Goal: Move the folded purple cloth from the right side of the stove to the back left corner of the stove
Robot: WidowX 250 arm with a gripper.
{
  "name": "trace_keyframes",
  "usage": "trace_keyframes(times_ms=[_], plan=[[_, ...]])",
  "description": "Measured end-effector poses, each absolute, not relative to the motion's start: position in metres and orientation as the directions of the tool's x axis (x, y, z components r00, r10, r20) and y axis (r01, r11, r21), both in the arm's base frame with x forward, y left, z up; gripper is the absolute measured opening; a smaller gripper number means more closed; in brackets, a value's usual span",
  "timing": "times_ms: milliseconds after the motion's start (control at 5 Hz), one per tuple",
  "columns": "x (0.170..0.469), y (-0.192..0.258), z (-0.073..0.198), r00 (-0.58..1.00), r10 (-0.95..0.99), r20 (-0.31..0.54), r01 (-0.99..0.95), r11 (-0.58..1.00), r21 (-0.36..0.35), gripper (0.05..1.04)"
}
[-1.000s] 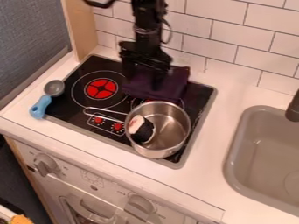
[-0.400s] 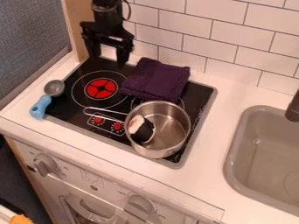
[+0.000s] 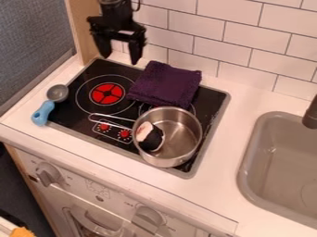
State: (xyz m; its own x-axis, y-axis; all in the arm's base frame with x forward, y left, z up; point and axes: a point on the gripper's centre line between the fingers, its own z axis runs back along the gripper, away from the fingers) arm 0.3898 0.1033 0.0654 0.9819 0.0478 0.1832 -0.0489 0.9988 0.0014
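The gripper (image 3: 121, 56) hangs open over the back left corner of the stove, with nothing between its fingers. To its lower right, a folded dark purple cloth (image 3: 165, 84) lies on the back right of the stovetop. In front of the cloth stands a steel pot (image 3: 184, 131), its wire handle pointing left. A black and white piece (image 3: 149, 137), like a sushi roll, rests inside the pot against its left wall.
A scoop with a blue handle (image 3: 42, 113) lies along the left edge of the black stovetop (image 3: 91, 74). On the right is a grey sink (image 3: 278, 162) with a dark faucet (image 3: 310, 114). A tiled wall (image 3: 235, 45) rises behind the counter.
From above the purple cloth, the gripper has moved up and left, uncovering the cloth. Over the last moment it has shifted slightly right and rotated a little. The pot and scoop have stayed put.
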Motion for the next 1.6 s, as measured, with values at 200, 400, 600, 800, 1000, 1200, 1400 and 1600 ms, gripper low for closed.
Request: trace_keyframes(times_ms=[200, 400, 600, 800, 1000, 1200, 1400, 1600], plan=[[0.393, 0.069, 0.059, 0.984, -0.016, 0.177, 0.018, 1.0, -0.014, 1.0], [0.39, 0.063, 0.048, 0.988, -0.023, 0.152, 0.023, 1.0, 0.003, 1.0], [0.386, 0.055, 0.026, 0.994, -0.042, 0.106, 0.04, 0.999, 0.017, 1.0], [0.385, 0.054, 0.016, 0.995, -0.05, 0.086, 0.047, 0.998, 0.039, 1.001], [0.384, 0.055, 0.012, 0.995, -0.04, 0.087, 0.038, 0.999, 0.021, 1.001], [0.382, 0.067, 0.012, 0.997, -0.047, 0.068, 0.044, 0.998, 0.044, 1.001], [0.381, 0.084, 0.016, 0.996, -0.077, 0.045, 0.072, 0.993, 0.094, 1.0], [0.376, 0.124, 0.02, 0.996, -0.079, 0.039, 0.072, 0.984, 0.163, 1.001]])
